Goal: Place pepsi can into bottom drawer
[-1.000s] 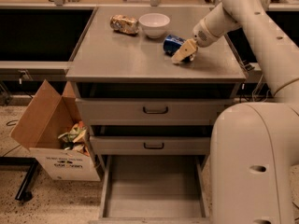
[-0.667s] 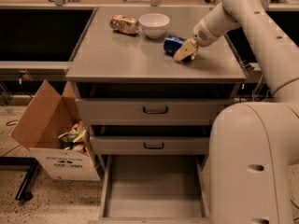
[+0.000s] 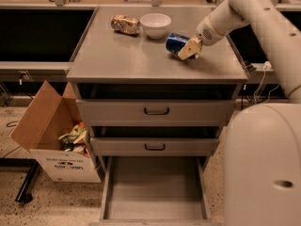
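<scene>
On the grey cabinet top (image 3: 136, 60), near a white bowl (image 3: 155, 24), the pepsi can (image 3: 175, 42) touches the gripper (image 3: 189, 49); whether it grips, I cannot tell. The bottom drawer (image 3: 155, 192) stands open above speckled floor (image 3: 56, 206). The can's lettering is unreadable.

Lab (metal drawer bench (image 3: 131, 55), jaws atop)

Gripper (image 3: 188, 50), perhaps tan, at blue pepsi can (image 3: 174, 42); bottom drawer (image 3: 154, 192) grey.
</scene>
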`<control>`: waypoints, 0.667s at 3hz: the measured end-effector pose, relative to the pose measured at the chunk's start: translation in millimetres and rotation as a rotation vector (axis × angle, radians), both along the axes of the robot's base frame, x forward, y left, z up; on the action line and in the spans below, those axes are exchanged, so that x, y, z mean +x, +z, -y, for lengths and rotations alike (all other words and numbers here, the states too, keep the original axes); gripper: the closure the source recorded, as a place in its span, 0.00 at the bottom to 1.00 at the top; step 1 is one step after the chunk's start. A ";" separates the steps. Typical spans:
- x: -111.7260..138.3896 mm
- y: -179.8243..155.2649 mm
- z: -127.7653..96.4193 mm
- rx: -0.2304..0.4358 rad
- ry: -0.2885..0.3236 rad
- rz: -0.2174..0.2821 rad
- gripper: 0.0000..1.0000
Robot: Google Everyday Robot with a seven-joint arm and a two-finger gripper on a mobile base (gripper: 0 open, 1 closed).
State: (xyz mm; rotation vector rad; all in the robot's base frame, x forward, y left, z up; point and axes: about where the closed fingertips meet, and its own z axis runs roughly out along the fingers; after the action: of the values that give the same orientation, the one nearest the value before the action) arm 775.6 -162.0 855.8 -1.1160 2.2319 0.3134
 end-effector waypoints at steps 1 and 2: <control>-50.1 41.7 1.2 -0.002 0.027 0.101 1.00; -50.0 40.5 0.3 -0.003 0.030 0.099 1.00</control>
State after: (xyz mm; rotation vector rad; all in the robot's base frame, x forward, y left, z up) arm 725.6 -162.4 896.3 -1.1422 2.1314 0.2614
